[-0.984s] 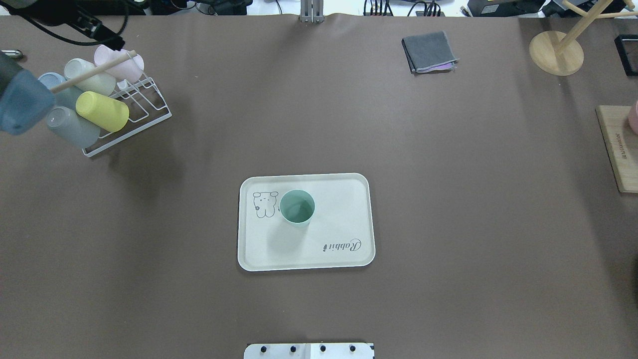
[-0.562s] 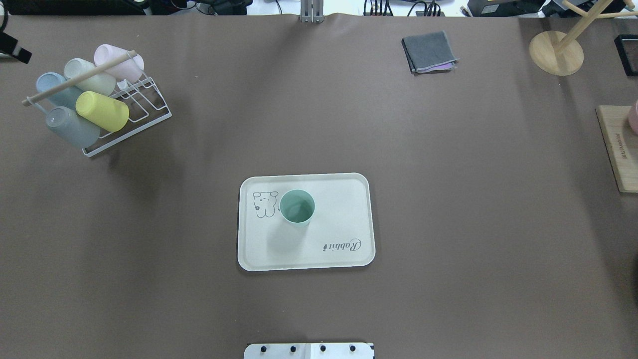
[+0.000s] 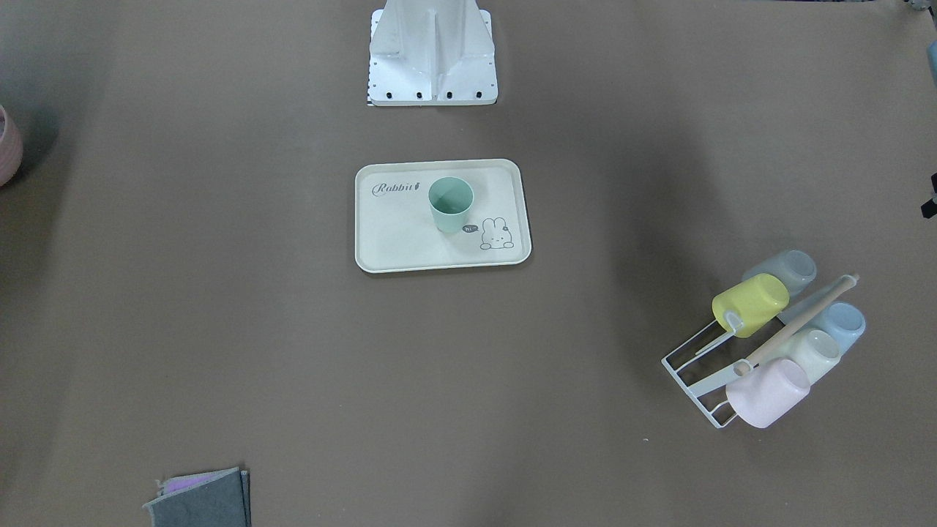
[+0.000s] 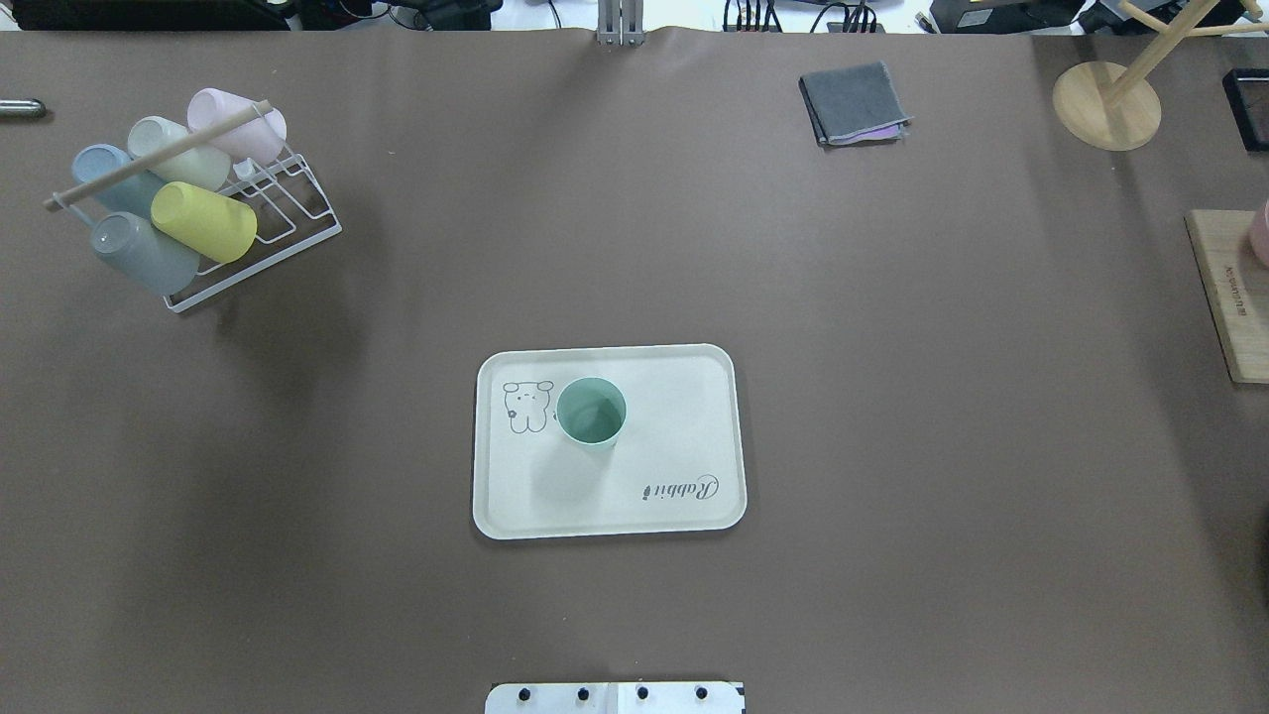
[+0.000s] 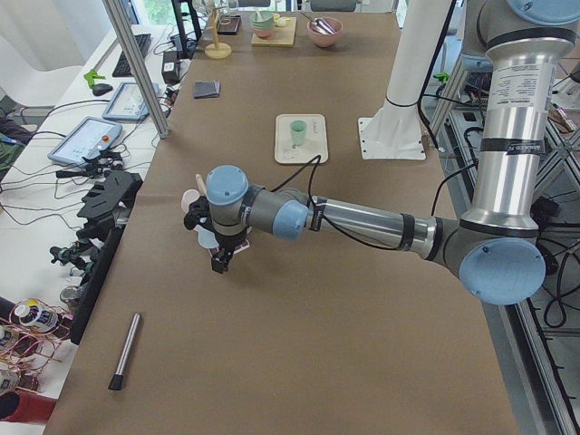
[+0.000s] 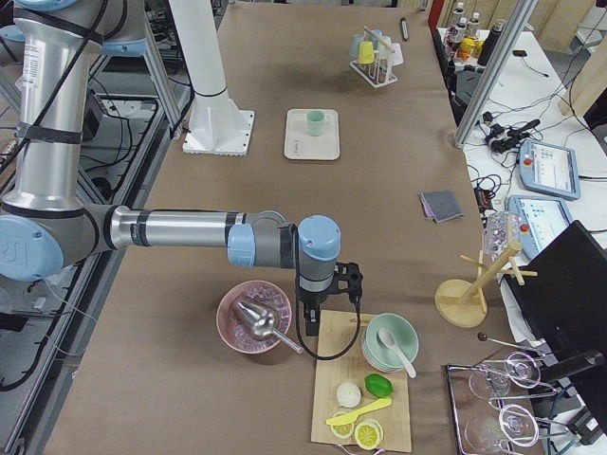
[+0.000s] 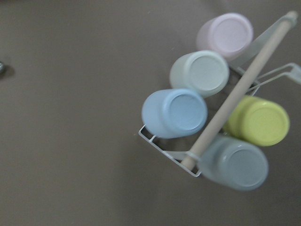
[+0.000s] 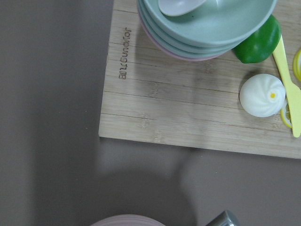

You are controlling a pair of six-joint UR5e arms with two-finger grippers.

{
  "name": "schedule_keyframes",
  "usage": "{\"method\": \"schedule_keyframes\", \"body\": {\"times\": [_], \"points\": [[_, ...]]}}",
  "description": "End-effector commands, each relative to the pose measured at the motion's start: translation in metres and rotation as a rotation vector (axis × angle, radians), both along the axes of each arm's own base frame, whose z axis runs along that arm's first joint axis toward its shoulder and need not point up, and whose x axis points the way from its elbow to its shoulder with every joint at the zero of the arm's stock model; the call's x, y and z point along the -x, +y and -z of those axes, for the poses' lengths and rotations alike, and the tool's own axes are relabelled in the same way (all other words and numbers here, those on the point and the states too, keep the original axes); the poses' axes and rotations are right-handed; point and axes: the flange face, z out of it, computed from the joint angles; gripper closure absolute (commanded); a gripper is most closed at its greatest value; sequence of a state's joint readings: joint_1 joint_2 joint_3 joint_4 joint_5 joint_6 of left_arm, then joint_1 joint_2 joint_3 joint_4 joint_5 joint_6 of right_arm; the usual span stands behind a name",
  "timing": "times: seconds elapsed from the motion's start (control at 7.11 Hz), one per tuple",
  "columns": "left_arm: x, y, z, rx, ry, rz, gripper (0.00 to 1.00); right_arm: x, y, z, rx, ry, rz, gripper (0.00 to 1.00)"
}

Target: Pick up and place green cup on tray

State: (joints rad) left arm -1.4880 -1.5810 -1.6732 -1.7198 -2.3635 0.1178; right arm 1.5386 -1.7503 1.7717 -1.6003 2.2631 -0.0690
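Note:
The mint-green cup [image 4: 591, 414] stands upright on the cream Rabbit tray [image 4: 674, 397] at mid-table, next to the bunny drawing. It also shows in the front-facing view [image 3: 450, 205] on the tray [image 3: 395, 234]. No gripper touches it. My left gripper [image 5: 220, 261] shows only in the exterior left view, hanging above the cup rack far from the tray; it is open. My right gripper [image 6: 318, 299] shows only in the exterior right view, above the wooden board's edge; it is open too.
A white wire rack [image 4: 268, 213] at the far left holds several pastel cups, including a yellow-green one [image 4: 203, 220]. A grey cloth [image 4: 853, 102], a wooden stand [image 4: 1105, 104] and a wooden board [image 4: 1229, 297] with stacked bowls [image 8: 207, 23] lie to the right.
My left arm has drawn back past the left edge of the overhead view. The green cup and the tray have not moved.

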Motion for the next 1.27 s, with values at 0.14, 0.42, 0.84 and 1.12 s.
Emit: {"method": "schedule_keyframes", "body": {"times": [0.14, 0.42, 0.84, 1.12], "points": [[0.049, 0.069, -0.101, 0.153, -0.038, -0.002, 0.01, 0.000, 0.000, 0.000, 0.003, -0.006, 0.000, 0.00], [0.062, 0.075, -0.078, 0.290, -0.030, 0.034, 0.01, 0.001, 0.001, -0.001, 0.006, -0.007, 0.000, 0.00], [0.062, 0.062, -0.052, 0.316, -0.027, 0.133, 0.01, 0.001, 0.001, -0.001, 0.005, -0.007, 0.001, 0.00], [0.062, 0.059, -0.047, 0.295, -0.025, 0.133, 0.01, 0.001, 0.000, -0.001, 0.003, -0.007, 0.001, 0.00]]}}
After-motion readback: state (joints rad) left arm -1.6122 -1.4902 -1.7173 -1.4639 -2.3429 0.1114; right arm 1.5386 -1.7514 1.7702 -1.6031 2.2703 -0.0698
